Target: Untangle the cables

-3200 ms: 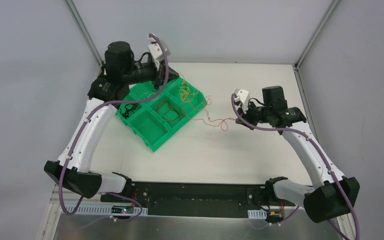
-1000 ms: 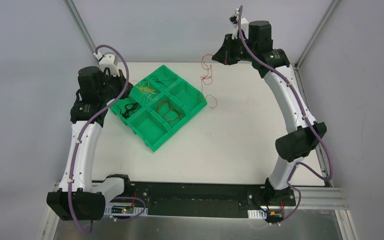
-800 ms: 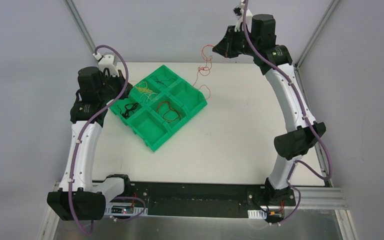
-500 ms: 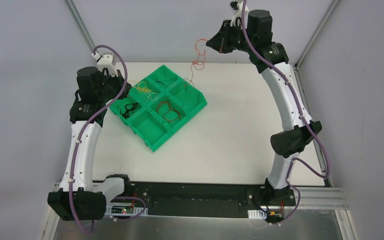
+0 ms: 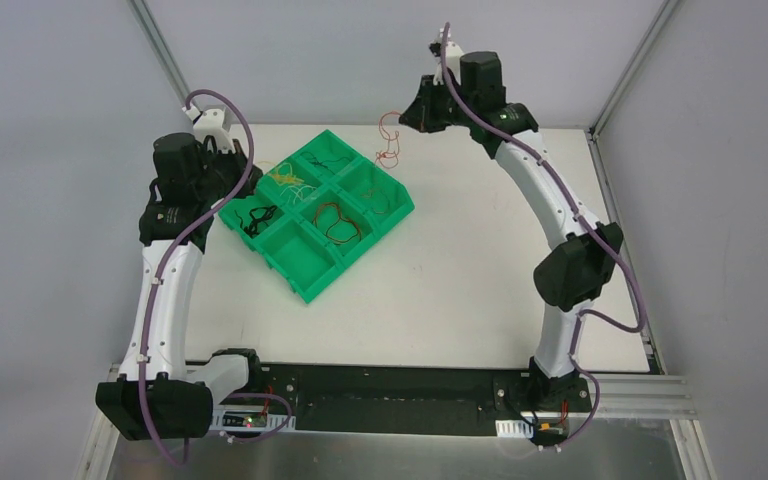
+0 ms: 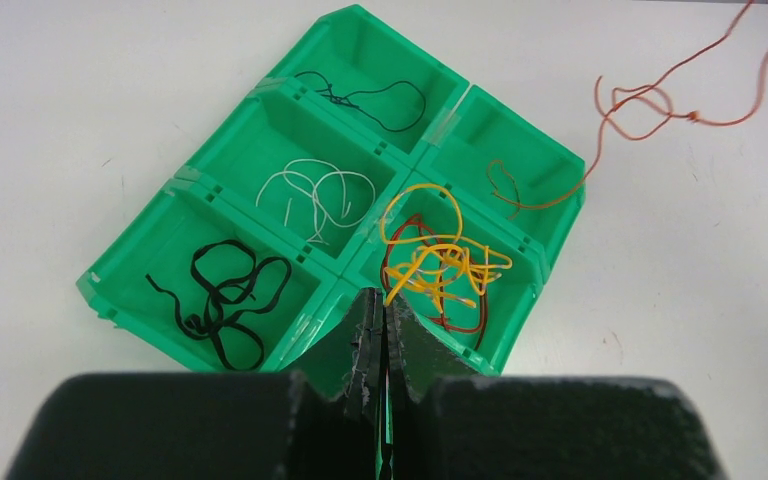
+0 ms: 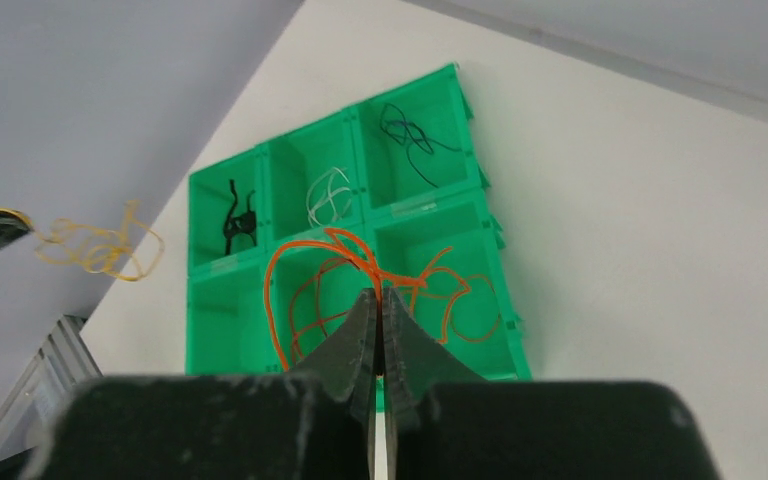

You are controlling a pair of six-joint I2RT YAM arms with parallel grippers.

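Note:
My left gripper [image 6: 382, 298] is shut on a yellow cable; its yellow tangle [image 6: 440, 262] hangs above a green bin [image 5: 305, 292] compartment holding a white cable. My right gripper [image 7: 380, 295] is raised high behind the bin, shut on an orange cable [image 7: 332, 262]. That orange cable [image 5: 390, 138] dangles, its lower end [image 6: 508, 190] in the bin's back right compartment. In the top view the left gripper [image 5: 258, 177] is at the bin's left corner and the right gripper [image 5: 407, 115] is near the back wall.
The bin has six compartments. Others hold a black cable [image 6: 225, 298], a red cable and a thin dark cable [image 6: 360, 95]; the front one [image 5: 298, 250] holds nothing. Grey walls and metal posts close in the table's back and sides.
The right arm has swung left with the orange cable held high, bringing its hanging end from the bare table over the bin. The left arm has stayed still this last second.

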